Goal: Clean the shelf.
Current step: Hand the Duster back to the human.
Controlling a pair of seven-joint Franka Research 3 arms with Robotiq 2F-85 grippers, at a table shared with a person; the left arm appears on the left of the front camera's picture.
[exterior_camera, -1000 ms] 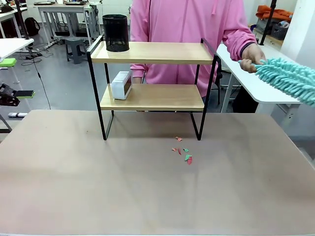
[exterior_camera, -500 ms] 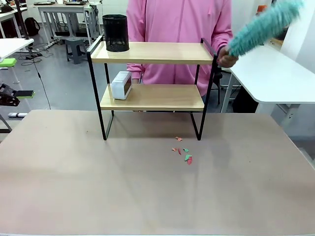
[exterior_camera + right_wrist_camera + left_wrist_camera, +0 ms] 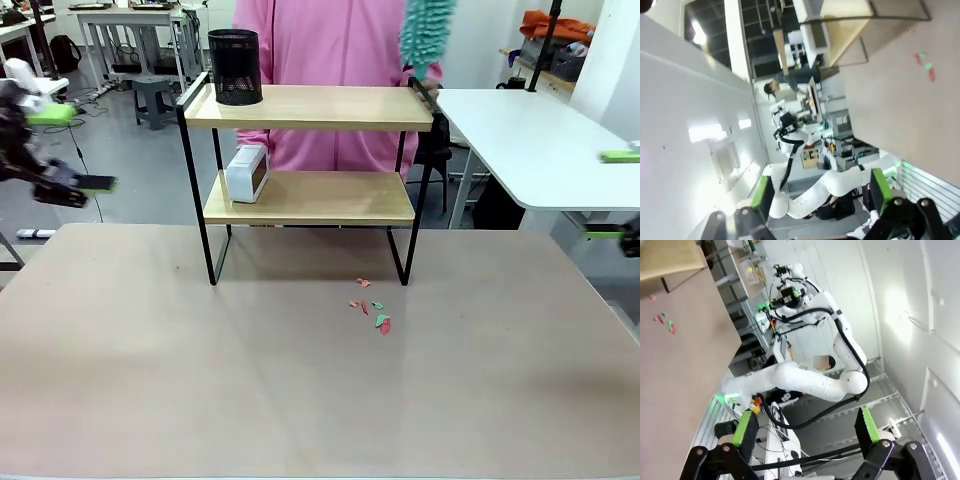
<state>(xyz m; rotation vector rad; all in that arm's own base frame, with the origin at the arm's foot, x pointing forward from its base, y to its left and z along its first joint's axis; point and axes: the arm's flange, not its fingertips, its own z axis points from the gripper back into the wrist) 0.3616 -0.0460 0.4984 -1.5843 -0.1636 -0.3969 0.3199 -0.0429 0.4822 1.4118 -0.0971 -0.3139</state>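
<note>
The shelf [image 3: 310, 108] stands at the table's far middle, two light wooden boards in a black frame. Its corner also appears in the left wrist view [image 3: 670, 260] and the right wrist view [image 3: 865, 20]. Behind its right end a person in pink holds a teal duster [image 3: 425, 35] upright. Small red and green scraps [image 3: 372, 310] lie on the table in front of the shelf. My left gripper [image 3: 72, 148] hovers open at the left edge, motion-blurred; its pads [image 3: 745, 427] hold nothing. My right gripper [image 3: 612, 194] is open at the right edge, its fingers [image 3: 880, 187] empty.
A black mesh cup [image 3: 235, 67] stands on the top board's left end, a white box [image 3: 247, 172] on the lower board's left. A white table [image 3: 540, 140] stands to the right. The brown tabletop [image 3: 300, 380] is bare apart from the scraps.
The person has swung the duster from the far right up and leftward, now upright behind the shelf. My right gripper has come into view; the left one has shifted right.
</note>
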